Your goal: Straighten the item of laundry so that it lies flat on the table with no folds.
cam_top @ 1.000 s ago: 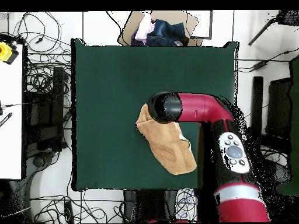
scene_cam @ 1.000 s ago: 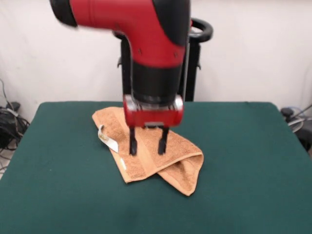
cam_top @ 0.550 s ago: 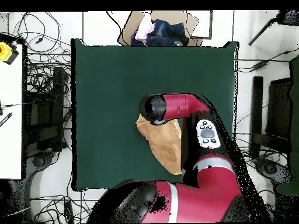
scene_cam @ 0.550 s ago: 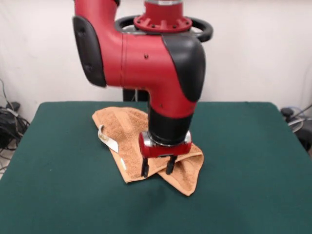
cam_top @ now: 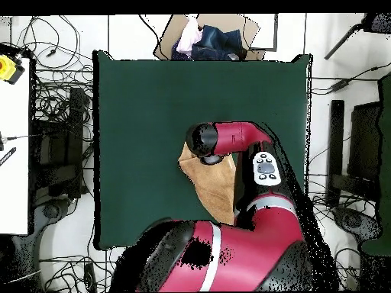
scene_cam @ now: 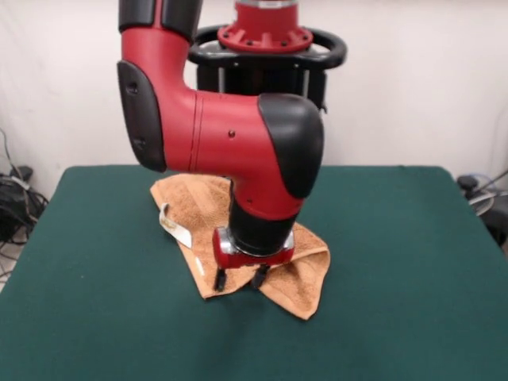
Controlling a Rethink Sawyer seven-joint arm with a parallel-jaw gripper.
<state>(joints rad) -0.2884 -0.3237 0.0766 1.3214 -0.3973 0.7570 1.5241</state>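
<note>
- Hand of the red and black arm is low over the towel, its two dark fingers spread apart with a gap between them, gripping nothing that can be seen; the tips look to be at the cloth's surface near its front folded edge.
- From the front, the arm comes down with its bulky red elbow and black wrist hiding the middle of the towel.
- Peach towel lies crumpled on the dark green worktop, roughly in the middle and a little toward the robot's side, with one part doubled over another so that a corner juts out toward the camera at the lower right.
- A white label sticks out from the towel's left edge in the front view.
- From overhead, the towel shows as a tapering patch beside the arm, whose wrist covers its upper part; the hand itself is hidden there.
- Beyond the worktop's far edge in the overhead view sits a cardboard box with bundled clothes, and tangled cables cover the floor at the side.
</note>
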